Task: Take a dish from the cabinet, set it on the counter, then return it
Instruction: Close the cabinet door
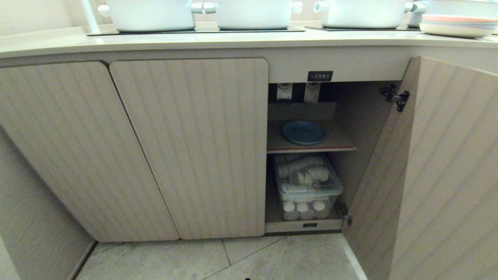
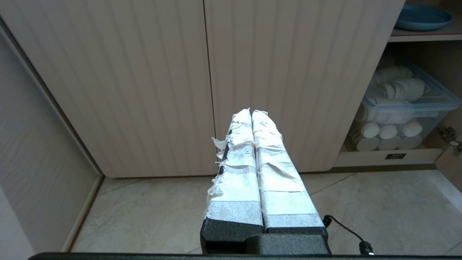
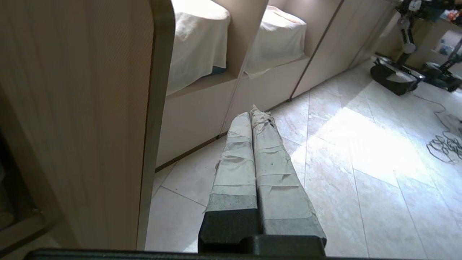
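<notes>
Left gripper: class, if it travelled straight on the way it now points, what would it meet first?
Probably the closed cabinet door. The shut left gripper aims at the ribbed panel just beside the seam between two doors, with nothing between them; the dish sits well off that line. Depth is hard to judge.

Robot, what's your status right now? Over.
Both grippers shut and empty: left gripper facing closed doors, right gripper beside the open door. Blue plate on cabinet shelf, untouched. Nothing blocking it.
</notes>
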